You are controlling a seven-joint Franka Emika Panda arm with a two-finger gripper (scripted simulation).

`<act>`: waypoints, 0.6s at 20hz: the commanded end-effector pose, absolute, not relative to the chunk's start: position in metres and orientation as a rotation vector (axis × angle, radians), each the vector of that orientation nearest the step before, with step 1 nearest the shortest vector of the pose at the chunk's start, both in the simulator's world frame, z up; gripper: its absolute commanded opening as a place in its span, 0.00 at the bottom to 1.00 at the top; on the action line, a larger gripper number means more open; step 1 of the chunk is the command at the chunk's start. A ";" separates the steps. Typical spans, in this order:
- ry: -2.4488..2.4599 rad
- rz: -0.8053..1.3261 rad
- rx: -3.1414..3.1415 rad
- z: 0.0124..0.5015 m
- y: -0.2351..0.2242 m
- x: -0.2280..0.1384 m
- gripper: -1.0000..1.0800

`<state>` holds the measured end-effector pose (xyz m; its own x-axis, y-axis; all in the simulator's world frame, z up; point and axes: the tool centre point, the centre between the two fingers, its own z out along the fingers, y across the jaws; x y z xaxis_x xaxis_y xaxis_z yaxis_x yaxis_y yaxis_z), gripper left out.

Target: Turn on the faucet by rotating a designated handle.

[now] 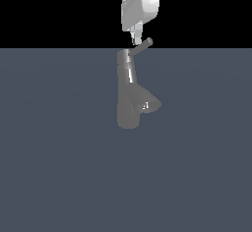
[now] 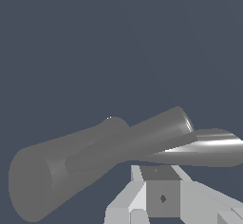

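Gripper [image 1: 136, 40] hangs at 12 o'clock over the faucet [image 1: 129, 91], fingertips just beside the handle [image 1: 142, 45] that juts toward 2 o'clock from the cap, probably placed to push it round; finger spread: cannot tell.

Grey faucet [image 2: 209, 149] with slim handle [image 2: 128, 140] lying across it, pale fingers [image 2: 124, 199] just beside.

The exterior view faces the faucet [image 1: 129, 91] from mid-distance, slightly above; the wrist view looks down along it, very close (both share the handle [image 1: 141, 45]).
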<state>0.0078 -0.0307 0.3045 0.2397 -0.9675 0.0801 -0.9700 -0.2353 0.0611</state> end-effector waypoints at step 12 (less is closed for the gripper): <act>-1.905 0.036 2.367 0.288 -0.073 0.043 0.00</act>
